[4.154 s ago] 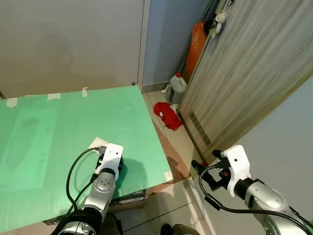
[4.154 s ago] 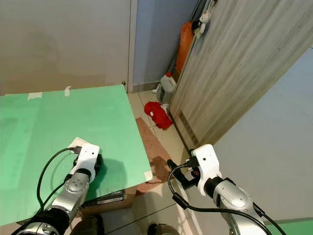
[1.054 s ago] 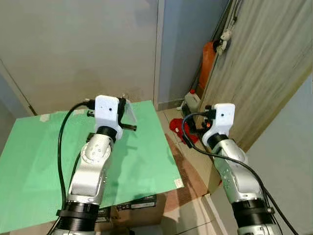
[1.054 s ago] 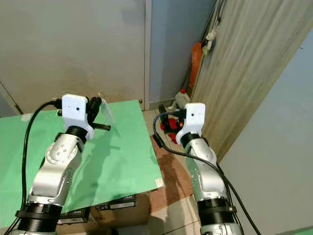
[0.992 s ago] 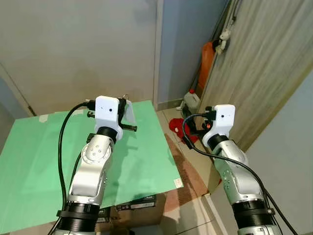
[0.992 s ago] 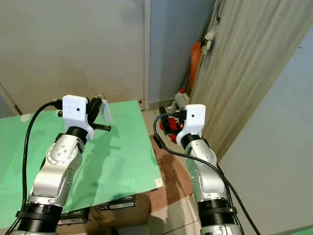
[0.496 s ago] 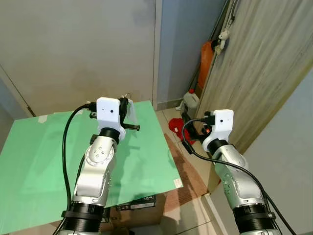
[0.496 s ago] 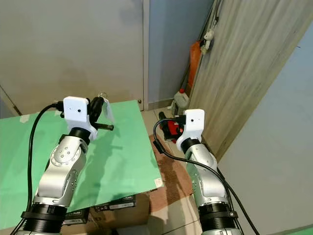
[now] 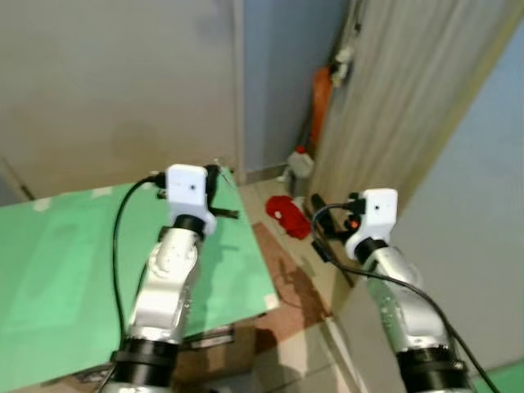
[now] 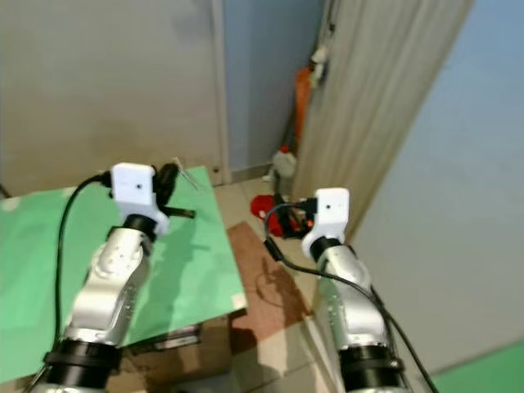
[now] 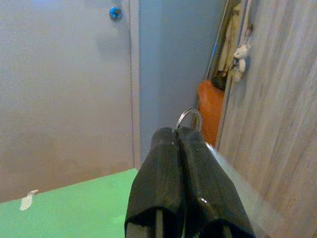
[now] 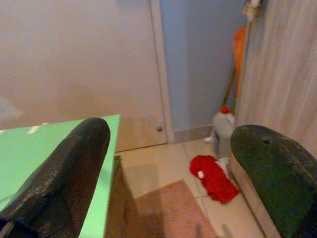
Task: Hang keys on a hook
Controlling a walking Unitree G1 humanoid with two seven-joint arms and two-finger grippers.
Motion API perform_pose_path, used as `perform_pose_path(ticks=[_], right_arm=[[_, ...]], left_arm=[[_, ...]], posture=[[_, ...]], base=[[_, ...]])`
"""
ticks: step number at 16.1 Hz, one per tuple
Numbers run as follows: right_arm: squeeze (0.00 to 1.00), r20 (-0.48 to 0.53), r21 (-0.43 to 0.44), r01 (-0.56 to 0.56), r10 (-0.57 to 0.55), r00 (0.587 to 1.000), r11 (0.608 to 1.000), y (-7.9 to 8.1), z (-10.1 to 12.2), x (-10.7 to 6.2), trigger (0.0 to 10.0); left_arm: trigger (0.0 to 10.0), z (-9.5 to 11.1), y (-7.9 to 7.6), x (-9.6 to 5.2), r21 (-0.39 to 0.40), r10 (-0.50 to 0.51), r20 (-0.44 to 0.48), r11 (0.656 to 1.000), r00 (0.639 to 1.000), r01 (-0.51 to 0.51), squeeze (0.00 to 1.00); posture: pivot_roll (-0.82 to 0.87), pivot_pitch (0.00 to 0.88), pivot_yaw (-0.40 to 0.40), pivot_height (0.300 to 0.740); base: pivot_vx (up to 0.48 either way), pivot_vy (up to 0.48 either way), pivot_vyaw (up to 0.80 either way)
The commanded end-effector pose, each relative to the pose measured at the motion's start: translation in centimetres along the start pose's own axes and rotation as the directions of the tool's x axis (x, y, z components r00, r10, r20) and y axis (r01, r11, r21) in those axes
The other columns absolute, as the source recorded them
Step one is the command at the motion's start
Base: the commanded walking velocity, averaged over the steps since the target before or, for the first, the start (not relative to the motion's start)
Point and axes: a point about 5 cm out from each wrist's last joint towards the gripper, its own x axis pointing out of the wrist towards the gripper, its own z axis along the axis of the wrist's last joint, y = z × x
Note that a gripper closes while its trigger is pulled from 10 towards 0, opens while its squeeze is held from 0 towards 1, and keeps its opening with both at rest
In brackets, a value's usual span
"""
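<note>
My left gripper (image 11: 177,133) is raised above the green table (image 9: 57,262) and is shut on the keys. A silver key ring (image 11: 189,118) pokes out past its fingertips, and a clear tag (image 10: 187,177) hangs beside them. High on the grey wall ahead sits a small blue fitting (image 11: 115,12); whether it is a hook is too small to tell. My right gripper (image 12: 173,131) is held out over the floor to the right of the table, open, with nothing between its fingers (image 12: 74,163).
A wooden door (image 9: 393,106) stands on the right with a small white plush toy (image 11: 241,52) hanging on it. An orange object (image 9: 321,94), a white jug (image 9: 300,161) and a red cloth (image 9: 288,214) are in the corner. A brown mat (image 9: 286,282) lies by the table.
Since four seconds ago both arms have risen, and the left one has lifted the keys off the table. In the last half second the view has swung right and blurred.
</note>
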Motion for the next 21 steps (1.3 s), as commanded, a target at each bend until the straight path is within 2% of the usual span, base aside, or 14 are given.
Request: perform_pose_path(ticks=[1,14,21], right_arm=[[0.00,-0.016,-0.005,0.003,-0.004,1.000,1.000,-0.35,-0.09,-0.07,10.0],[0.00,-0.032,-0.025,-0.016,0.016,0.999,1.000,-0.17,-0.20,0.05,10.0],[0.00,-0.064,-0.055,-0.032,0.028,0.998,0.998,-0.30,-0.63,-0.06,10.0]], left_arm=[[0.0,0.24,-0.21,0.18,-0.003,0.002,0.018,1.000,1.000,-0.002,0.00],[0.0,0.41,-0.74,0.34,0.034,-0.011,0.037,0.999,0.999,0.009,0.00],[0.0,0.33,-0.94,0.14,0.044,-0.017,0.040,0.999,0.999,0.015,0.00]], posture=[[-0.03,0.000,0.012,0.740],[-0.03,0.000,0.009,0.740],[-0.03,0.000,-0.002,0.740]], base=[[0.000,-0.480,0.00],[0.000,0.000,0.00],[0.000,0.000,0.76]])
